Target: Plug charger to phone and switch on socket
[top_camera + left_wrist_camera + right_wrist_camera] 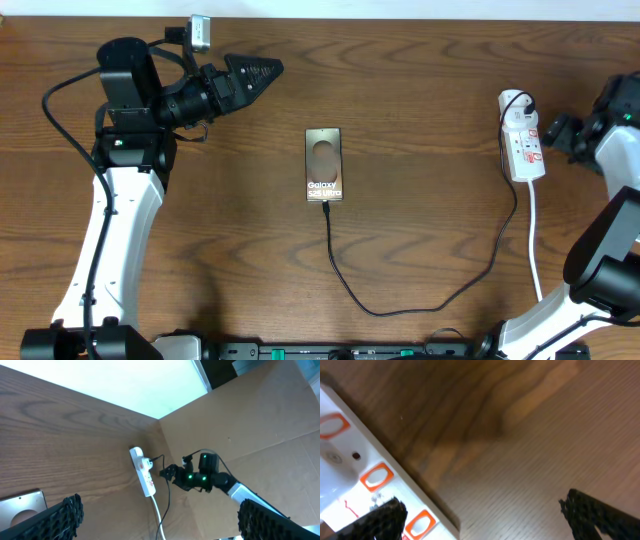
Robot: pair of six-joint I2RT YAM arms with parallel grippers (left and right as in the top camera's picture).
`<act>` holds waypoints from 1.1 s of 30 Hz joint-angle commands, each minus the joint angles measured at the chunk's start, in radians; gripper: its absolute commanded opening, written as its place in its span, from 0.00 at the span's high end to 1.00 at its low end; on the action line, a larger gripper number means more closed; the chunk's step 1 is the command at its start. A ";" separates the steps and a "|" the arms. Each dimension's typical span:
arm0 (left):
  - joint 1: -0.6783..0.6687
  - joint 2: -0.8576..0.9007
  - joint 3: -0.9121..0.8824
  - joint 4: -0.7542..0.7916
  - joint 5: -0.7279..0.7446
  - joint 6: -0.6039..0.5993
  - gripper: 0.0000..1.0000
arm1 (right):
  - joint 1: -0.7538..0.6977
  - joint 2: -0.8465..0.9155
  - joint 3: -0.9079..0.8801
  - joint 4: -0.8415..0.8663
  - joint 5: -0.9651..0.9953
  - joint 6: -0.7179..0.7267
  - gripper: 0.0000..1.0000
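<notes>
Brown-bronze and flat, the phone [325,165] lay lettering-up near the middle of the wooden worktop [420,80]. The charger [381,311] cable ran from its near short edge in a loose loop across to the socket [523,142] at the right side. The plug tip met the phone's edge, so the plugging-in looked done, though how deeply it was seated could not be told. What remained, by my reading, was the switch. The right end effector [482,510] hung just beside the strip with its fingers spread wide and nothing between them, and the red-outlined switch marks [377,476] sat close by one finger in the wrist view. To do this well, one fingertip should come down squarely on the switch serving the occupied outlet. It should press straight down so the light strip would not skid or tip, and keep off the black cable. The left end effector [258,74] was likewise open and empty, held well apart from the phone. No container of any kind appeared in these views.
</notes>
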 commanded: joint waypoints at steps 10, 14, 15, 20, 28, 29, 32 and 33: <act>0.003 -0.016 0.009 0.001 0.005 0.014 0.00 | -0.007 0.010 -0.206 0.386 -0.107 -0.014 0.01; 0.003 -0.016 0.009 0.001 0.005 0.014 0.00 | -0.007 0.019 -0.210 0.405 -0.107 -0.031 0.01; 0.003 -0.016 0.009 0.001 0.005 0.014 0.00 | -0.007 0.024 -0.210 0.411 -0.107 -0.031 0.01; 0.003 -0.016 0.009 0.001 0.005 0.014 0.00 | -0.007 0.077 -0.210 0.436 -0.116 -0.030 0.01; 0.003 -0.016 0.009 0.001 0.005 0.014 0.00 | -0.007 0.131 -0.209 0.466 -0.206 -0.052 0.01; 0.003 -0.016 0.009 0.001 0.005 0.014 0.00 | -0.007 0.129 -0.206 0.470 -0.204 -0.054 0.01; 0.003 -0.016 0.009 0.001 0.005 0.014 0.00 | -0.009 0.118 -0.196 0.465 -0.204 -0.061 0.01; 0.003 -0.016 0.009 0.001 0.005 0.014 0.00 | -0.010 0.109 -0.195 0.465 -0.204 -0.068 0.01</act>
